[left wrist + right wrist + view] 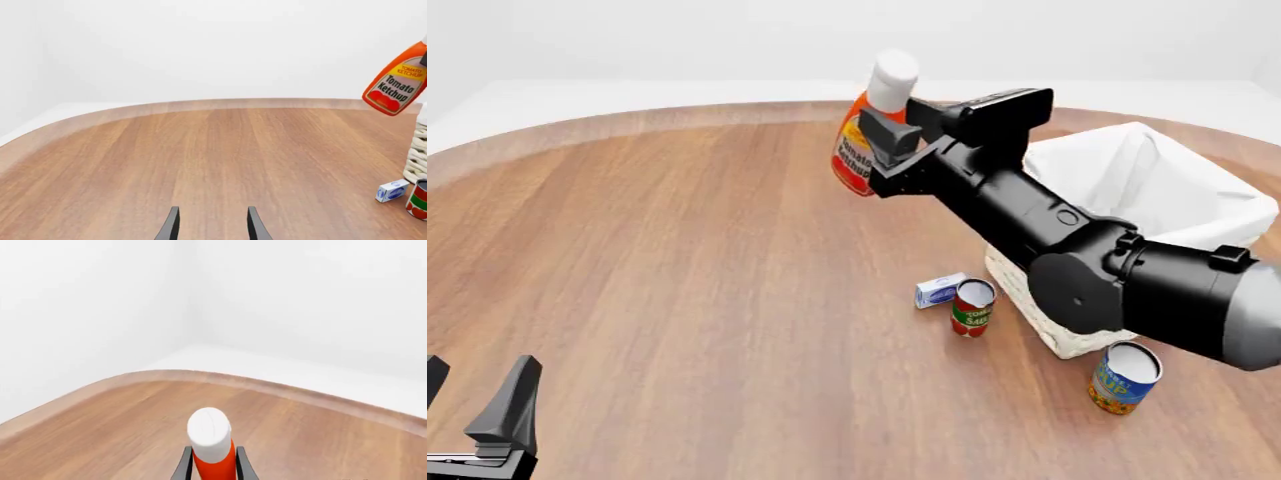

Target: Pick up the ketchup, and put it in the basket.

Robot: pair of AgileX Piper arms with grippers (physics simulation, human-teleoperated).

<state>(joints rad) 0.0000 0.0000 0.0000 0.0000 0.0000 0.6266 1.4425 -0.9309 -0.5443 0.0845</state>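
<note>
The ketchup (864,130) hangs in the air above the table (694,280), tilted with its white cap uppermost, well clear of the wood and nearer the table's far edge than its near one; it sits to the left of the basket (1148,190), not over it. The right gripper (881,135) clamps the bottle across its orange body, and in the right wrist view the two dark fingers (185,465) press against either side of the bottle below the cap; the black right arm (1068,250) slants down from there across the basket's near left corner toward the table's right edge. The basket stands on the right part of the table, its white cloth lining folded over the rim.

Just beside the basket's near left corner stand a red-and-green can (972,308) and, touching or nearly touching it, a small blue-and-white box (940,290) lying flat; a blue-and-yellow can (1124,378) stands by the basket's near side, closer to the table's near edge.

The left gripper (474,405) hovers low at the near left corner of the table, well apart from everything else; its jaws stand fairly wide with nothing between them.
</note>
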